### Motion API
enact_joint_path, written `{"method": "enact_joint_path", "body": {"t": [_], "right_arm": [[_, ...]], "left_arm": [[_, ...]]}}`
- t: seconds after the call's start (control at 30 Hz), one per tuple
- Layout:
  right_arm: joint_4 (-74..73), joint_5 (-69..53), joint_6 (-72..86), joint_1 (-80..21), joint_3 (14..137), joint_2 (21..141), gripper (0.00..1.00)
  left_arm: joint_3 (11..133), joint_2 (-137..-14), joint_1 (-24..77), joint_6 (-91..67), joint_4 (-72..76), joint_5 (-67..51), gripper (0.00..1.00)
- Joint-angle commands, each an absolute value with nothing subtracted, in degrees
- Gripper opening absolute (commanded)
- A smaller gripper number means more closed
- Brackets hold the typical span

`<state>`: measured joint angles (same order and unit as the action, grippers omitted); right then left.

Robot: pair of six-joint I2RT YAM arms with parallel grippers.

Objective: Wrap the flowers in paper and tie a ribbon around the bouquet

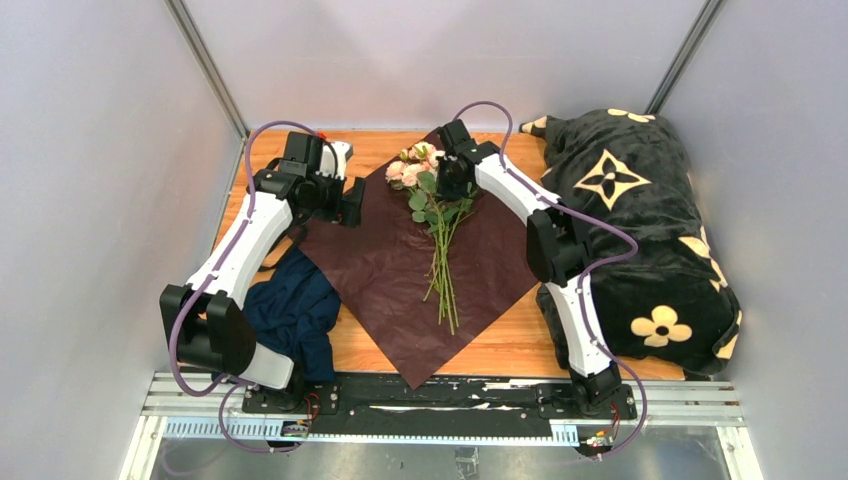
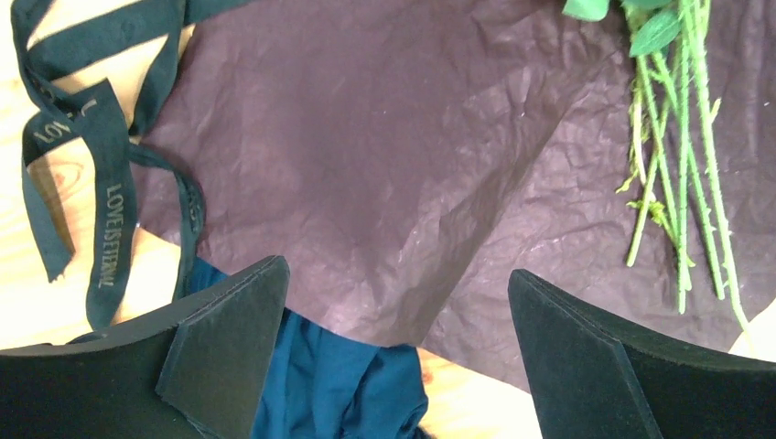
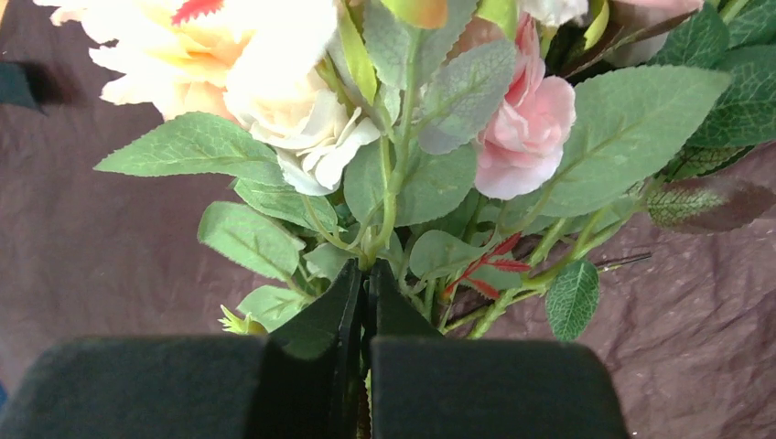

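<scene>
Clamping the flowers [image 3: 526, 128] just under the blooms, the right claw [image 3: 366, 279] has its fingers pressed together on the stems, toward the far edge of the counter [image 1: 510, 340]. The left claw [image 2: 395, 271] stands fully spread, gripping nothing, above the left corner of the paper [image 2: 366, 137]. The paper lies diamond-wise mid-counter, one corner at the near edge, with the stems running down its middle. The left wrist view shows the ribbon [image 2: 114, 229], looped on bare wood beside the paper, near a blue cloth [image 2: 339, 384]. Only the overhead view shows a black blanket [image 1: 640, 230] along the right edge.
</scene>
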<state>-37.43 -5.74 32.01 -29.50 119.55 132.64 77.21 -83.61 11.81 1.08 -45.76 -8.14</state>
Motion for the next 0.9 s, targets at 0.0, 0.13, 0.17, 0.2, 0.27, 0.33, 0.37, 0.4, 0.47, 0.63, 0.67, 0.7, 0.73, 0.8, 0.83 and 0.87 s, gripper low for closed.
{"method": "enact_joint_path", "body": {"t": [0.0,0.13,0.17,0.2,0.27,0.33,0.37,0.4,0.47,0.63,0.67,0.7,0.73,0.8,0.83,0.87], "right_arm": [[-35.9,-0.2,29.2,-29.7,123.2,133.8,0.0],[-33.1,2.6,29.9,-29.6,124.7,134.3,0.0],[-32.3,2.5,30.4,-29.6,125.1,134.4,0.0],[-32.3,2.3,31.0,-29.7,125.7,134.5,0.0],[-31.7,2.9,31.4,-30.3,126.0,134.2,0.0],[-29.5,4.1,30.3,-31.0,123.9,133.5,0.0],[-28.3,3.8,29.7,-31.1,122.3,133.2,0.0],[-27.9,3.9,29.2,-31.1,121.9,133.2,0.01],[-28.4,4.5,27.4,-31.0,121.9,133.3,0.15],[-33.7,4.5,22.6,-31.1,126.1,131.6,0.54],[-36.2,4.9,21.7,-31.1,127.1,130.3,0.55],[-37.8,5.2,21.3,-31.0,127.1,129.4,0.55],[-39.1,5.2,20.7,-31.0,126.5,127.5,0.55],[-40.6,4.3,19.2,-31.0,121.7,121.9,0.54],[-40.9,3.4,18.8,-31.0,118.0,119.1,0.53],[-41.3,2.2,18.4,-31.0,114.0,116.3,0.52]], "left_arm": [[75.2,-81.5,12.1,1.7,-46.1,-5.7,1.0],[74.7,-81.0,12.1,2.3,-46.1,-4.1,1.0],[74.9,-81.0,12.1,2.5,-46.1,-3.8,1.0],[74.9,-81.0,12.1,2.6,-46.1,-3.6,1.0],[75.0,-80.9,12.1,2.9,-46.0,-3.7,1.0],[74.8,-80.7,12.1,3.0,-45.7,-3.2,1.0],[74.7,-80.5,12.1,3.1,-45.6,-3.0,1.0],[74.7,-80.4,12.1,3.2,-45.5,-2.8,1.0],[74.2,-79.8,12.1,3.2,-45.5,-2.5,1.0],[71.9,-77.2,12.1,3.3,-45.5,-1.5,1.0],[71.3,-76.7,12.1,3.6,-45.5,-1.3,1.0],[71.0,-76.2,12.1,4.1,-45.4,-1.2,1.0],[70.7,-75.7,12.1,4.9,-45.4,-1.0,1.0],[70.1,-75.1,12.1,7.6,-45.4,-1.5,1.0],[69.9,-74.9,12.1,9.3,-45.7,-2.1,1.0],[69.8,-74.9,12.1,11.4,-46.6,-2.9,1.0]]}}
